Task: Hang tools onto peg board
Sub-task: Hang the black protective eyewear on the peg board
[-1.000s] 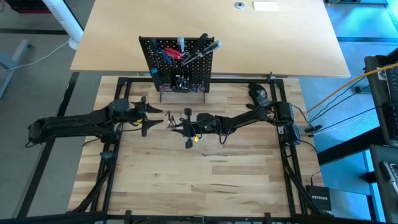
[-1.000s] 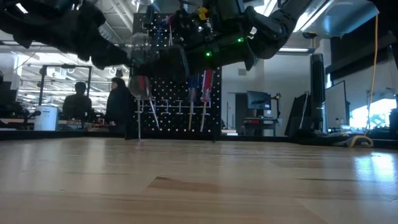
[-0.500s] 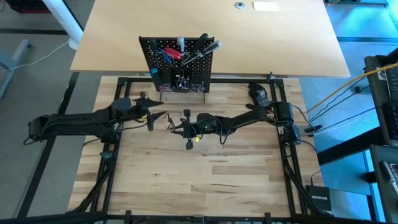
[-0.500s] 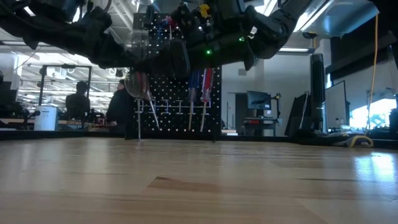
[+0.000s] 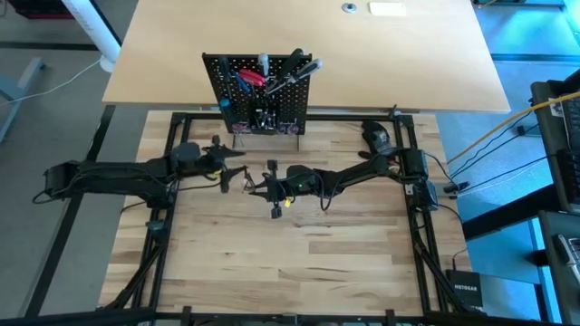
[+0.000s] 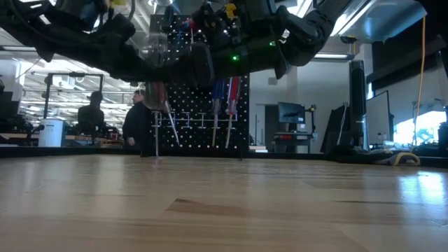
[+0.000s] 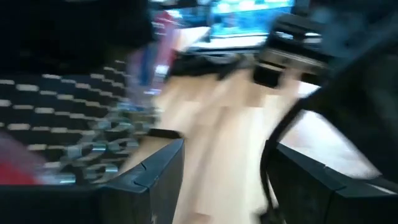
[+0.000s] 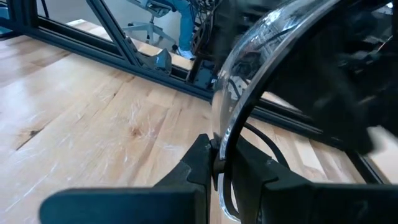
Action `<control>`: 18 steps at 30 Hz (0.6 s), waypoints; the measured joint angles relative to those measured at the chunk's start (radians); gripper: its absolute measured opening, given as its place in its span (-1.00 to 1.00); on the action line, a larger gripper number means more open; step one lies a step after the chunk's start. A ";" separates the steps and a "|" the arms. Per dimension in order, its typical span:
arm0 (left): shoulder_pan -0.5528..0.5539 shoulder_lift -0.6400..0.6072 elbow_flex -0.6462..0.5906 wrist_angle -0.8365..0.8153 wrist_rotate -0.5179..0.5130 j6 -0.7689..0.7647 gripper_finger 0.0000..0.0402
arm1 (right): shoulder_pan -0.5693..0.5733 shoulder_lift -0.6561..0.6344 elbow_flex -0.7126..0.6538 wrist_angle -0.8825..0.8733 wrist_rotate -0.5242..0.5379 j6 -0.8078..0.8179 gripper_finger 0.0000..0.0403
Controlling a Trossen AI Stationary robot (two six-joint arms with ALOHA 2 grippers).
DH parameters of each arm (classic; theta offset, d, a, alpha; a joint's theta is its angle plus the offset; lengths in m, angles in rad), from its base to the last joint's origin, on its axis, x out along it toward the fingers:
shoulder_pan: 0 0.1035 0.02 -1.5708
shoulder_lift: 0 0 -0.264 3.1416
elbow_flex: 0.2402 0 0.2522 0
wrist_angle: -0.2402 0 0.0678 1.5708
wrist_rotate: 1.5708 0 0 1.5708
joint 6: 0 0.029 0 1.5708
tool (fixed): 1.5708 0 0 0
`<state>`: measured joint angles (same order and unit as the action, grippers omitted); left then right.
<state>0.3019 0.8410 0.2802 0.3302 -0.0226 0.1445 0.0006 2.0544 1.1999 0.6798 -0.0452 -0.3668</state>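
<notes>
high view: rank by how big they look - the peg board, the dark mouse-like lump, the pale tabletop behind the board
1. Pale tabletop: by far the largest, spanning most of the picture's upper part.
2. Peg board: a small black panel carrying tools.
3. Dark mouse-like lump: the smallest, beside the right arm's base.

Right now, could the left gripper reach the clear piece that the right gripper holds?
Probably yes: the left gripper is open and faces the clear piece, pinched in the right gripper close by, with nothing visible between them.
</notes>
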 joint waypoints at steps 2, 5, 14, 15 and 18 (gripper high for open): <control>0.001 0.001 0.000 0.016 -0.062 0.020 0.04 | 0.000 0.000 0.000 -0.008 0.000 0.004 -0.80; 0.000 -0.023 0.000 0.011 -0.086 0.025 0.04 | 0.000 0.000 0.000 -0.014 0.001 0.005 -0.80; -0.003 -0.241 0.045 -0.343 -0.086 -0.054 0.04 | -0.005 -0.009 0.000 -0.027 0.082 0.005 -0.80; -0.003 -0.266 0.037 -0.363 -0.086 -0.076 0.04 | -0.010 -0.010 0.000 -0.028 0.087 0.005 -0.80; -0.003 -0.324 -0.018 -0.374 -0.087 -0.139 0.04 | -0.037 -0.010 0.000 -0.029 0.091 0.036 -0.80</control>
<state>0.2989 0.5174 0.2624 -0.0433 -0.1093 0.0058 -0.0367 2.0445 1.1999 0.6512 0.0460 -0.3307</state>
